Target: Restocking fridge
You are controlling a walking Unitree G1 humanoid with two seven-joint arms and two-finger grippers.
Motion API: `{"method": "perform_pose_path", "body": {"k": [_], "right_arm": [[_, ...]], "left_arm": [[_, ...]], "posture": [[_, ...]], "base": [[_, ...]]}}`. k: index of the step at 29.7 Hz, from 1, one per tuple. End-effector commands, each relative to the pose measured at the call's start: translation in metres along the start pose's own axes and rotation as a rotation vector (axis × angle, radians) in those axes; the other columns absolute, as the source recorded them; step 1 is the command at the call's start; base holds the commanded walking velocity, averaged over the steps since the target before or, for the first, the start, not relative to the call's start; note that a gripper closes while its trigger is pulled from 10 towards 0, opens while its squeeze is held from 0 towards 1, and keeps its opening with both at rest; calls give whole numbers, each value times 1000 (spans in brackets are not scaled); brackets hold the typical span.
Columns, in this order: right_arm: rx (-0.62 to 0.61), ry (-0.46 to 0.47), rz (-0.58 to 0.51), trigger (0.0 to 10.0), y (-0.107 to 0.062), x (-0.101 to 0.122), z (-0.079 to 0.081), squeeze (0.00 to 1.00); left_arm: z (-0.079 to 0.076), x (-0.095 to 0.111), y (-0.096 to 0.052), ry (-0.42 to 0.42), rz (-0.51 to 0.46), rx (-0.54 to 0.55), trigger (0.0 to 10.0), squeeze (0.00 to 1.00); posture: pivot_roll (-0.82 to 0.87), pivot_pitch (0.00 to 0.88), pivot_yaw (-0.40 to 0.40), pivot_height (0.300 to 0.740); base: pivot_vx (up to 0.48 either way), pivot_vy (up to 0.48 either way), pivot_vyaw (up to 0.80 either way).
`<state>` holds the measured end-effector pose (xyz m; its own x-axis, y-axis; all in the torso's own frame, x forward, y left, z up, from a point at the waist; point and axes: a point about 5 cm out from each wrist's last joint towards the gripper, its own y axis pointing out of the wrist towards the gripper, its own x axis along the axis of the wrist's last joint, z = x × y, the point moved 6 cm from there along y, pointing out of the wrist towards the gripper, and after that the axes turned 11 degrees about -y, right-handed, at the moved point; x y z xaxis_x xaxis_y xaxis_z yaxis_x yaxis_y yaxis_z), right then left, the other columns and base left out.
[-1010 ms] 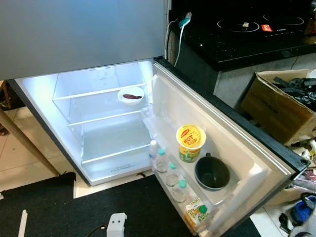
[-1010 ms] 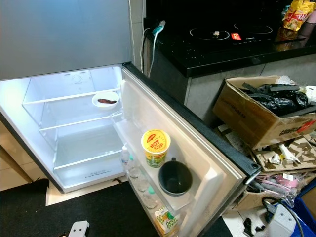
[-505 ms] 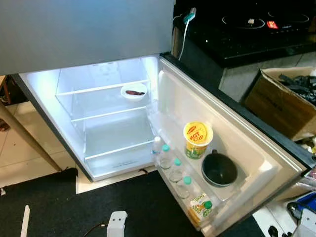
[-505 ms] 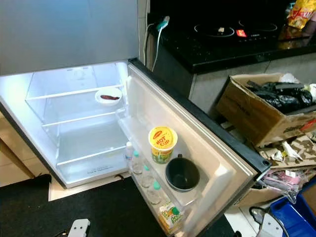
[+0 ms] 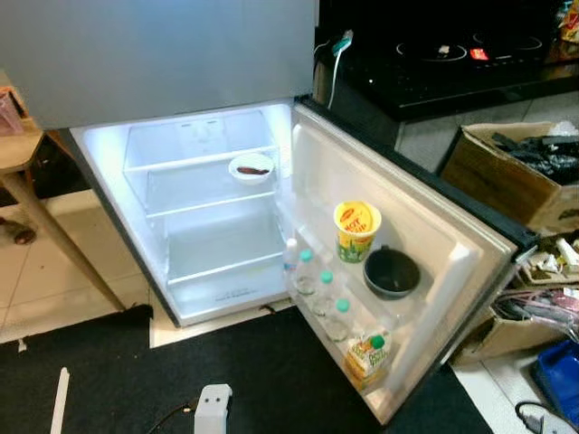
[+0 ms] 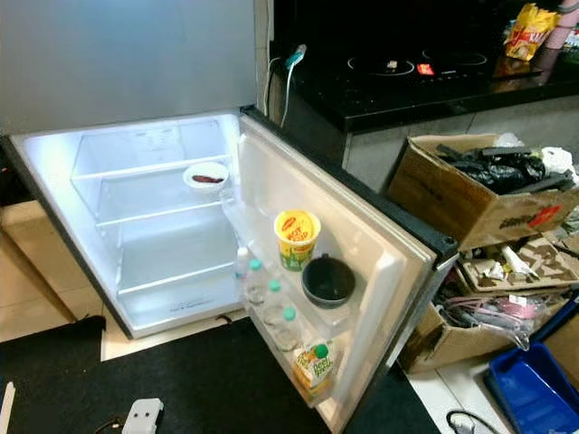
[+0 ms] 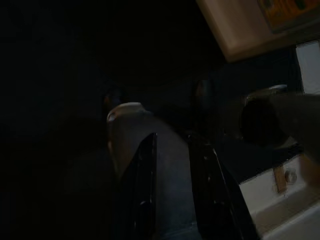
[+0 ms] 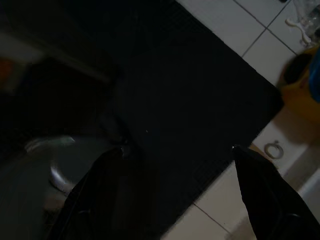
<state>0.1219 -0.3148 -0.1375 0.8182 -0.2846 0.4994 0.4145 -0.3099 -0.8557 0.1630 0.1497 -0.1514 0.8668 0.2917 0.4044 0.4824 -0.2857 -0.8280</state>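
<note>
The white fridge compartment (image 5: 208, 217) stands open and lit, its glass shelves bare apart from a small white dish holding a dark morsel (image 5: 251, 168) on the upper shelf. The open door (image 5: 452, 271) carries the stock: a yellow paper hot-cup noodle tub (image 5: 356, 230), a black ceramic mug (image 5: 391, 273), a row of small clear bottles with teal caps (image 5: 318, 294), and a green-capped yellow juice carton (image 5: 366, 354) in the bottom rack.

Handling judgement: the tub is light with thin walls that crush easily, best gripped low round the body. The mug is stiff and heavier; take the rim or handle. The bottles are smooth, likely slippery; grip mid-body.

Left gripper (image 7: 170, 200) hangs over dark flooring, fingers close together with nothing between them. Right gripper (image 8: 175, 200) hangs over the black mat (image 8: 190, 90), fingers well apart, empty.
</note>
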Motion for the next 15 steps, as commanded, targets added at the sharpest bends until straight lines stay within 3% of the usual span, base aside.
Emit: {"method": "perform_pose_path", "body": {"k": [1,6,13,15], "right_arm": [[9,-14,-36,10000,2,16,4,0],[15,-22,-39,10000,3,17,6,0],[24,-36,-40,10000,3,17,8,0],[25,-43,-37,10000,2,16,8,0]], "left_arm": [[6,-28,-4,-19,82,25,10000,0],[6,-28,-4,-17,81,28,10000,0],[11,-22,-5,-25,52,42,10000,0],[13,-22,-6,-12,57,51,10000,0]], "posture": [[-73,25,-24,740],[-71,24,-24,740],[-72,22,-28,740],[-73,21,-27,740]], "base": [[-345,0,0],[-322,0,0],[0,0,0],[0,-420,0]]}}
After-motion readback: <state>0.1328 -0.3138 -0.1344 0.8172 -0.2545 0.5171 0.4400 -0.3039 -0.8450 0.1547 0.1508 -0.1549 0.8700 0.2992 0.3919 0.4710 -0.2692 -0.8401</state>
